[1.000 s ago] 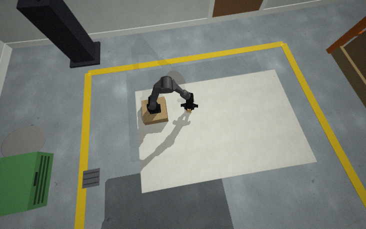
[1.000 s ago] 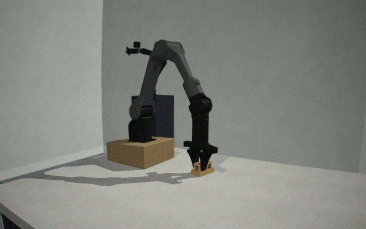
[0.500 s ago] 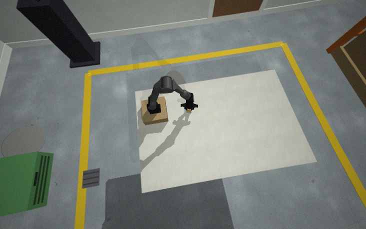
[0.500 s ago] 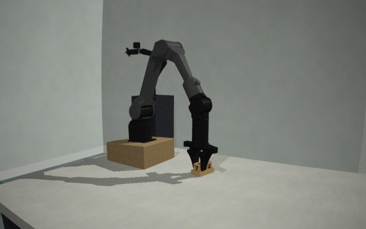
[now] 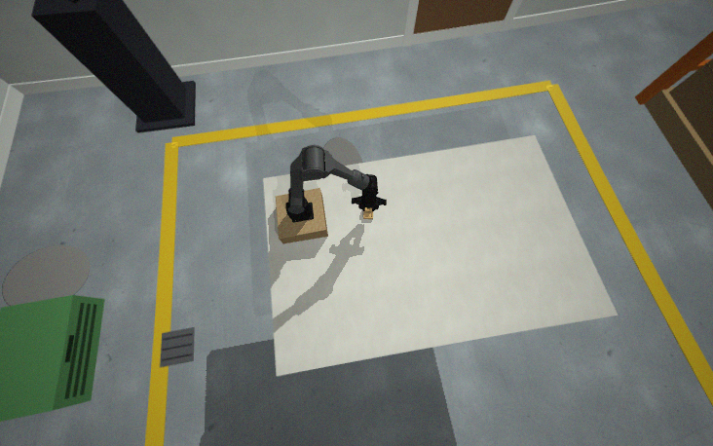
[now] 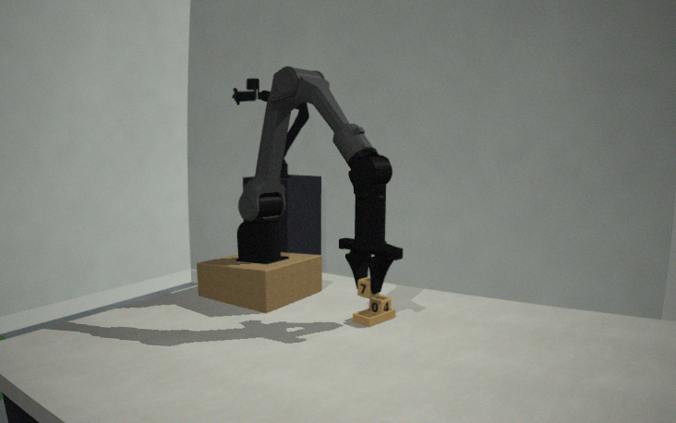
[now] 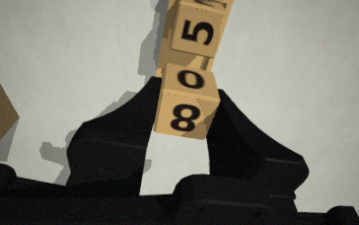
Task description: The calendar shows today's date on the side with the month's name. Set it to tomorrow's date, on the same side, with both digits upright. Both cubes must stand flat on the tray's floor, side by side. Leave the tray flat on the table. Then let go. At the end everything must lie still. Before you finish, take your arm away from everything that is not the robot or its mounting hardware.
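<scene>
My gripper [image 6: 371, 284] points straight down and is shut on a wooden digit cube [image 6: 364, 287], held lifted just above the tray. In the wrist view this cube [image 7: 186, 101] sits between the dark fingers and shows 8 toward the camera and 0 on the face above. In the exterior view its side face shows 7. The second cube [image 6: 380, 305] stands in the small wooden tray [image 6: 373, 315] and shows 0 and 4 there; in the wrist view it [image 7: 199, 31] shows 5. The tray lies flat on the table. From above, the gripper [image 5: 368, 205] hides most of the tray [image 5: 367, 213].
The arm stands on a wooden base block [image 6: 259, 279] to the left of the tray. The white table top [image 5: 431, 252] stretches wide to the right and front. A dark box [image 6: 301, 214] stands behind the base.
</scene>
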You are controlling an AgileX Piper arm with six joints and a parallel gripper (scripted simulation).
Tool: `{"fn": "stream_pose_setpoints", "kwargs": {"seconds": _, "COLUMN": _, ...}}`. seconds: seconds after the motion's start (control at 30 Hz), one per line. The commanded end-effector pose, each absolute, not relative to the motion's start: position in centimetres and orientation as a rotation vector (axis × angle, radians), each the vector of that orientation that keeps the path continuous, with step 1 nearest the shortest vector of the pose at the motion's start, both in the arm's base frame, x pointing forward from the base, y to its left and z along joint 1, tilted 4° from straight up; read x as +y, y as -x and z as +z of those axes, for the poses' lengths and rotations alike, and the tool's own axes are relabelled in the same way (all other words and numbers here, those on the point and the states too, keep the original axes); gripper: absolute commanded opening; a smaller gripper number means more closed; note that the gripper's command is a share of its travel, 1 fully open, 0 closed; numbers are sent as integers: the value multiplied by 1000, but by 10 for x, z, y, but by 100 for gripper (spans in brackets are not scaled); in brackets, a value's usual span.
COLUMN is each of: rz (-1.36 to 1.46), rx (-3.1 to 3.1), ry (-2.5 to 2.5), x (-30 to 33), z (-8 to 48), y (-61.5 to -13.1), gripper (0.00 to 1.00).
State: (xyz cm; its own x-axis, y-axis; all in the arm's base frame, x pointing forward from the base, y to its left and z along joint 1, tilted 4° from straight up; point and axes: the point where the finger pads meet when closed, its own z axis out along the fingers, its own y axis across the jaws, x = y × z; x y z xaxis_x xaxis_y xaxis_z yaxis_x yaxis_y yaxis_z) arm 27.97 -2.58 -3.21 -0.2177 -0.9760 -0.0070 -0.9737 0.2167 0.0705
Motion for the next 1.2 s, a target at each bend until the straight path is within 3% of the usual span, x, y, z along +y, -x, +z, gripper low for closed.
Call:
{"fn": "stream_pose_setpoints", "kwargs": {"seconds": 0.0, "rz": -84, "rx": -2425, "ry": -1941, "x": -27, "z": -17, "y": -283, "gripper": 37}}
{"fn": "stream_pose_setpoints", "kwargs": {"seconds": 0.23, "rz": -85, "rx": -2425, "ry": -1941, "x": -28, "z": 21, "y": -285, "gripper": 37}}
{"fn": "stream_pose_setpoints", "kwargs": {"seconds": 0.87, "rz": -88, "rx": -2439, "ry": -1917, "x": -26, "z": 23, "y": -285, "gripper": 37}}
{"fn": "stream_pose_setpoints", "kwargs": {"seconds": 1.17, "rz": -80, "rx": -2662, "ry": -1579, "x": -7, "z": 22, "y": -293, "gripper": 37}}
